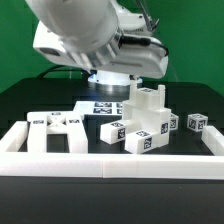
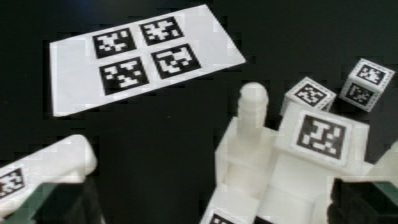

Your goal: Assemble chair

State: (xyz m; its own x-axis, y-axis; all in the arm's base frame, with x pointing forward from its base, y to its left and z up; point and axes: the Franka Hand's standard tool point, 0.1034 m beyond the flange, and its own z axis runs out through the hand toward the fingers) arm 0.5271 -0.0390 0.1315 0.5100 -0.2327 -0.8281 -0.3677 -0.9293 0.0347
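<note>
- The arm (image 1: pixel 85 35) leans in from the top of the exterior view. Its bulky, smooth white shell fills the upper part of the picture, and its wrist points down toward the back of the table (image 1: pixel 25 100).
- The gripper (image 1: pixel 112 86) hangs well above the table.
- Its fingers are hidden in the exterior view, but in the wrist view the jaws are apart and hold nothing.
- The chair (image 1: pixel 145 122) lies in loose pieces on the table, inside the border rail (image 1: pixel 110 162).
- The main cluster is a stack of matte-white, blocky, square-edged parts near the middle of the table, bearing black-and-white square tags.
- In the wrist view a rounded peg (image 2: pixel 254 100) stands upright on this cluster, beside a tilted tagged face.
- A flat frame piece (image 1: pixel 55 130) lies toward the exterior view's left, apart from the cluster, with tags on its upper face.
- A small tagged block (image 1: pixel 196 123) sits toward the exterior view's right, near the cluster but separate from it.
- The marker board is thin, flat and white, and the wrist view shows four tags on it in a square.
- The table is dull black.
- The border rail is a long, low white bar along the front edge, with a return at each end.
</note>
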